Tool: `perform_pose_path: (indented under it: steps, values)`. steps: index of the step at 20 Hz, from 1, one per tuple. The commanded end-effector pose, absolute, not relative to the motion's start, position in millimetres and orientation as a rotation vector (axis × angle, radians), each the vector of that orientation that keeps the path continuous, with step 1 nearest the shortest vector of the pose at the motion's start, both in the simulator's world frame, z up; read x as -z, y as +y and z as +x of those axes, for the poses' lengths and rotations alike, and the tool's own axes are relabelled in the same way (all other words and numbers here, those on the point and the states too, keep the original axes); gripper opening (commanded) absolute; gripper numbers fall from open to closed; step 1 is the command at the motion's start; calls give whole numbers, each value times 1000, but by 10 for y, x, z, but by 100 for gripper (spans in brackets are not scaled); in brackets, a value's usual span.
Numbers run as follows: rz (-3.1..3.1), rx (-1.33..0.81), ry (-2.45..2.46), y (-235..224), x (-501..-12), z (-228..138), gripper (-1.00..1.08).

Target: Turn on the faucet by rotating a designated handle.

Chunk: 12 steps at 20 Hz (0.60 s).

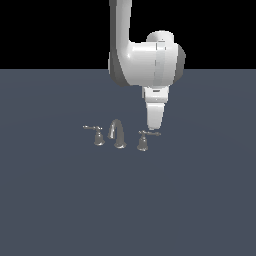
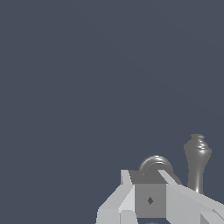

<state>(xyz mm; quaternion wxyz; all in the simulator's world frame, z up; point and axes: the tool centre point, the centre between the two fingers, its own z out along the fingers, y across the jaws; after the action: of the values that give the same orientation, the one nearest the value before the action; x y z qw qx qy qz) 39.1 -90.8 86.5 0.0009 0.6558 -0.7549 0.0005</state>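
The small grey metal faucet stands on the dark floor in the exterior view, with an arched spout [image 1: 117,134] in the middle. The handle [image 1: 144,140] with its lever pointing to the exterior view's right stands right of the spout. Its twin [image 1: 96,135] stands left of the spout, lever pointing left. My gripper [image 1: 154,125] hangs tip-down, shut and empty, right at the lever's outer end; I cannot tell if it touches. In the wrist view my gripper [image 2: 148,192] sits low, with a rounded metal part [image 2: 155,162] just beyond it and a slender turned piece [image 2: 197,159] beside it.
The white arm [image 1: 147,60] comes down from above, behind the faucet. The flat dark grey floor [image 1: 60,210] stretches all around the faucet set.
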Motion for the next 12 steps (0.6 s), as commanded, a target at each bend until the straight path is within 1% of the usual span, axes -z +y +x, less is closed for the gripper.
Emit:
perform_pose_path:
  steps: [1,10,12]
  values:
    - [2023,-2,-2402,-966,-803,417,-100]
    - [2001,0,-2421,-1005,-765,427,-100]
    - [2001,0,-2421,-1021,-765,365,-100]
